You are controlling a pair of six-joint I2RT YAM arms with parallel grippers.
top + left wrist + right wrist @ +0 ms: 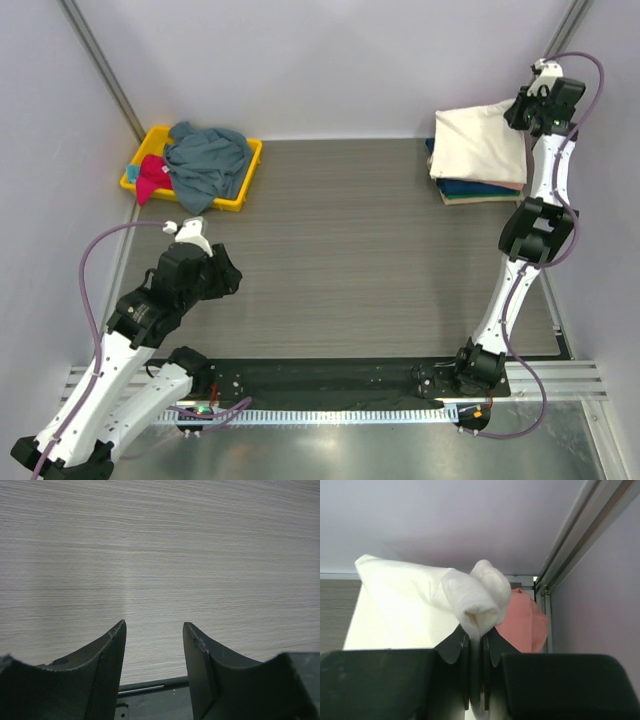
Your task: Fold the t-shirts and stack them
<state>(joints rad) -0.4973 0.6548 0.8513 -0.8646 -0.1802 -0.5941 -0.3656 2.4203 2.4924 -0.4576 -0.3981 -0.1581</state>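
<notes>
Tees [205,160] lie two in the bin [252,168], one cream tee [410,605] pinched by right end effector [476,636]; left end effector [154,627] gapes empty.

The surface [340,230] looks like matt grey wood-grain laminate, finely streaked. At its far-right corner the cream-white t-shirt [480,140] is soft, matt cloth, pinched into smooth rolls by the right end effector [476,632], whose fingers [451,647] are dull black plastic. Over the surface's near-left part, the left end effector [154,625] has a finely textured matt pad [107,670]. At the far-left corner, the bin [240,190] is smooth yellow plastic.
</notes>
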